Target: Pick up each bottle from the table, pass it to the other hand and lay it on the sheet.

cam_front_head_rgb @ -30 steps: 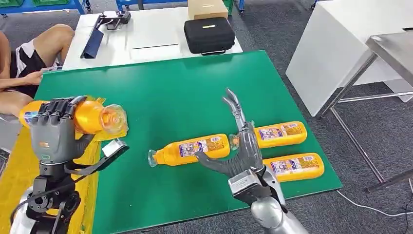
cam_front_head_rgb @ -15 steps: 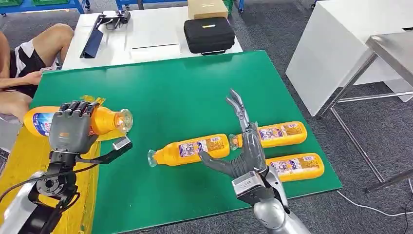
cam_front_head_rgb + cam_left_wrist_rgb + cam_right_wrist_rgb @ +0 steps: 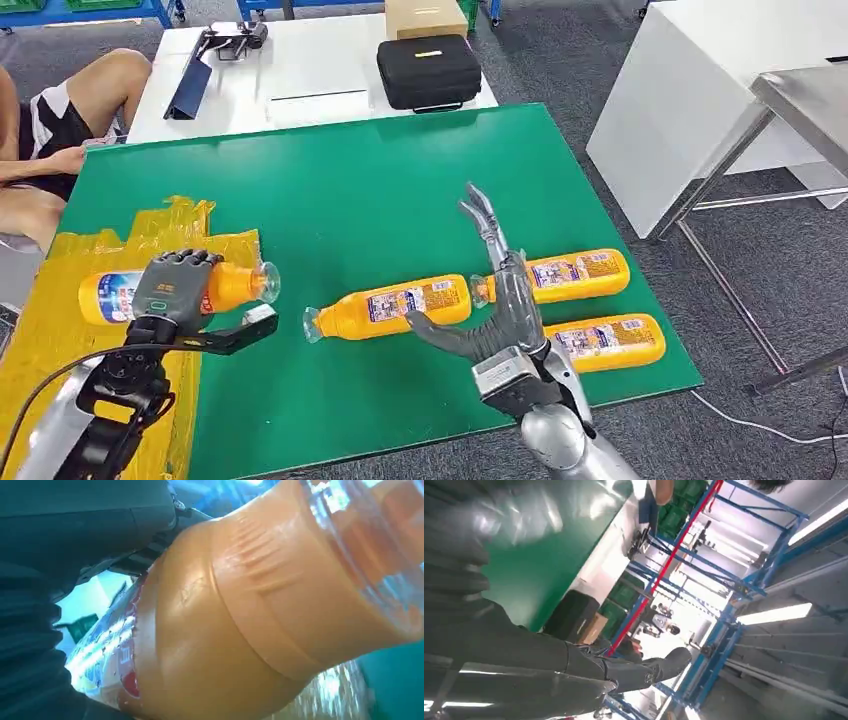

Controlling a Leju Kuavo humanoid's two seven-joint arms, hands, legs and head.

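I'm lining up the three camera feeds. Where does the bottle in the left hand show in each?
Head view: orange bottle at lower left, lying over the yellow sheet, gripped by the left hand.
Left wrist view: bottle close up across the frame.
Right wrist view: not in it.
Shared landmark: green table.

Three orange bottles (image 3: 388, 306) (image 3: 553, 275) (image 3: 603, 342) lie clustered at the green table's (image 3: 370, 180) near right; the right hand (image 3: 495, 300) hovers spread above them. Bare green surface stretches beyond, toward the black case (image 3: 429, 71).
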